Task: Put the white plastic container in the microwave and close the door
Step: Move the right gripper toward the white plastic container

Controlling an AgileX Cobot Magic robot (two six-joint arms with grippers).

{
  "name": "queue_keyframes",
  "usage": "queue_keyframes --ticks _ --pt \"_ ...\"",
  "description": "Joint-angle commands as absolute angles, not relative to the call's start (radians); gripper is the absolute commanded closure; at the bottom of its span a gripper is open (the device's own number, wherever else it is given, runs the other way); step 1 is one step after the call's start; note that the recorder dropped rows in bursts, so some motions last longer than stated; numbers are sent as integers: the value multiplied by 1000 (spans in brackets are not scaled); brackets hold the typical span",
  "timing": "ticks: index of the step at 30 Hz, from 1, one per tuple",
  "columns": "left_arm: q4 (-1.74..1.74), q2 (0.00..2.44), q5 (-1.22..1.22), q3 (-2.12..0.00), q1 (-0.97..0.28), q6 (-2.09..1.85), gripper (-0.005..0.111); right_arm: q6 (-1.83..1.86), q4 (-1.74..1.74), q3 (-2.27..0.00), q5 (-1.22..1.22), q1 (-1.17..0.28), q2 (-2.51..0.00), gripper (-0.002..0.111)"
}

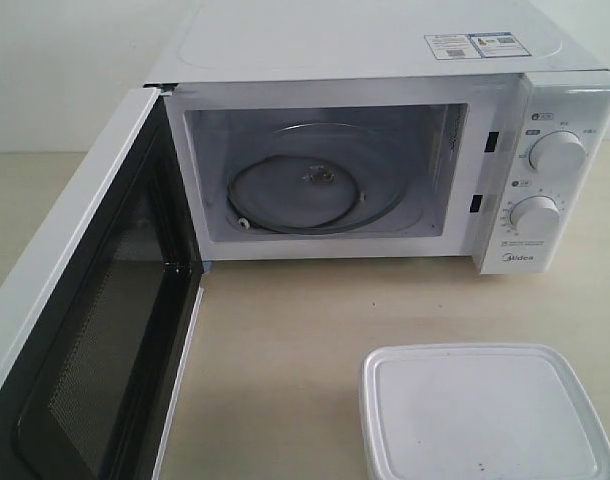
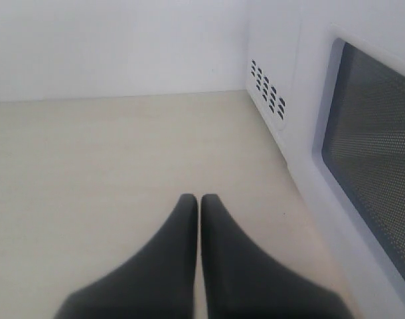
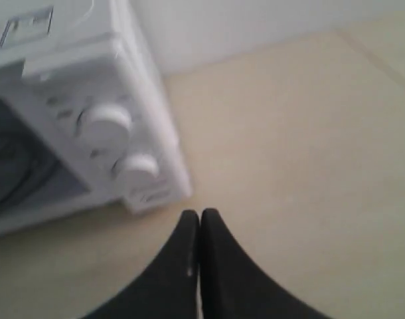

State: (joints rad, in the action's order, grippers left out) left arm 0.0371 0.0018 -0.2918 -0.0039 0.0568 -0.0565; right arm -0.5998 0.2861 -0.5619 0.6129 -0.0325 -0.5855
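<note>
The white microwave [image 1: 385, 50] stands at the back of the beige table, its cavity showing a glass turntable [image 1: 305, 185]. Its door [image 1: 75, 330] is swung wide open to the left, black inner frame facing the cavity. The white plastic container [image 1: 485, 415], lid on, sits on the table at the front right, below the dial panel. Neither gripper shows in the exterior view. My left gripper [image 2: 200, 199] is shut and empty over bare table beside the door's outer window [image 2: 375, 153]. My right gripper [image 3: 200, 214] is shut and empty, near the microwave's dials [image 3: 106, 123].
A white wall runs behind the table [image 1: 285, 330]. Vent slots [image 2: 267, 93] mark the microwave's side next to the open door.
</note>
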Motion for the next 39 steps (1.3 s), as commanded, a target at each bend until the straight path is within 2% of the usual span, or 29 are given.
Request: queue_keyframes --ticks 1,7,12,16,20,27,39 --pt "35 0 -292 0 60 -52 103 -110 -277 -596 813 -34 -575 109" --pt "35 0 -292 0 60 -52 103 239 -696 -540 1001 -34 -575 109" --pt "35 0 -292 0 60 -52 103 358 -793 -399 999 -34 -591 109" --pt "35 0 -292 0 60 -52 103 354 -734 -424 1129 -99 -696 109" --pt "35 0 -292 0 60 -52 103 149 -462 -479 1049 -161 -845 109" --pt "35 0 -292 0 60 -52 103 137 -434 -479 1024 -161 -1090 109" --pt "35 0 -292 0 60 -52 103 0 -320 -479 963 -161 -1248 109"
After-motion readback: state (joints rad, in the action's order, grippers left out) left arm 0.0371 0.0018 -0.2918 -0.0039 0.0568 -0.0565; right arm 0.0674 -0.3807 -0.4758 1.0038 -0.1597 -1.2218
